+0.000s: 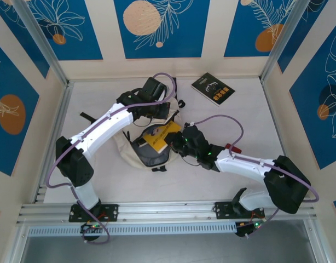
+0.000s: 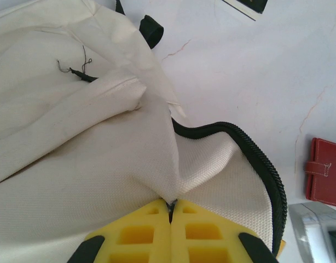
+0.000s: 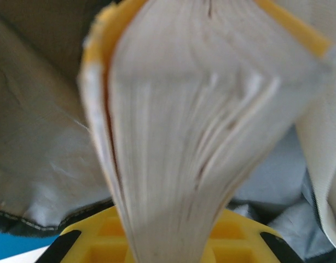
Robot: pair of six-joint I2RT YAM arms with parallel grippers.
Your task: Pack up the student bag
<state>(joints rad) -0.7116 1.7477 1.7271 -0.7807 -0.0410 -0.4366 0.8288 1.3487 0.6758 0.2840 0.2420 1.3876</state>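
The student bag [image 1: 124,150] sits mid table [image 1: 255,126]. It's soft, floppy canvas, so grab it by the zipper rim. Left gripper [image 2: 171,216] is clamped tight on that fabric edge. Right gripper [image 3: 168,244] pinches a yellow book [image 3: 179,137], probably partway inside, though it's blurry.

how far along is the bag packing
Done: the backpack is unzipped, and the left gripper pinches its fabric by the opening. In hand: the right gripper holds a yellow book partway into the opening. Left: a black booklet and a red wallet lie on the table.
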